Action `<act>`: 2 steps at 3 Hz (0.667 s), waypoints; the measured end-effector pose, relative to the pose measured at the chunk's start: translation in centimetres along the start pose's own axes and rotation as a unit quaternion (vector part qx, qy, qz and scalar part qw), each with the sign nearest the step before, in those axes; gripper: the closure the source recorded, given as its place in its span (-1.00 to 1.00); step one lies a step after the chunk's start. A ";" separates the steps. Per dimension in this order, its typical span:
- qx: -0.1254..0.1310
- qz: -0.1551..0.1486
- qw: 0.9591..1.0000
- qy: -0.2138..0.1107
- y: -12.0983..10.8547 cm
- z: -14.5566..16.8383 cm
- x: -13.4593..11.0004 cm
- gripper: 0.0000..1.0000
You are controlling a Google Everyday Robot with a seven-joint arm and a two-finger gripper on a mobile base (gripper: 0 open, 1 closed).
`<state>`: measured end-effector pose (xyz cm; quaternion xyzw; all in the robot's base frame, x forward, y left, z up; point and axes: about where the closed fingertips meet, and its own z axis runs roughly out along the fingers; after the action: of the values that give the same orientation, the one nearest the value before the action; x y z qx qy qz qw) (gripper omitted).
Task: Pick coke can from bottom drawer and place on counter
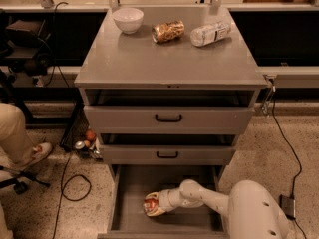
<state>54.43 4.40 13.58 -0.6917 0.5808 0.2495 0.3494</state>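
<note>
closest to you, the smooth white rounded arm (214, 201) reaches left into the bottom drawer (130, 190), a plain grey flat-floored tray pulled open. your gripper (155, 204) sits low over the drawer floor, closing around the coke can (150, 204), a small red-orange cylinder with a pale end; its lettering can't be read. above are two matte grey drawers with black handles, the middle drawer (129, 155) and top drawer (124, 118). farther back, the flat grey counter (164, 59) carries a glossy white bowl (128, 20), a crinkled tan-gold can (168, 31) on its side, and a clear plastic bottle (210, 33) lying down, label unreadable.
</note>
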 end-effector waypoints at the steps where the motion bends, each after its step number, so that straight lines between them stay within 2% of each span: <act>1: -0.005 0.008 1.000 -0.004 0.6 -2.5 0.0 0.83; 2: -0.003 0.020 1.000 -0.004 1.2 -7.7 -0.9 1.00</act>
<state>52.61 -1.09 18.94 -0.6799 0.5927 0.2610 0.3440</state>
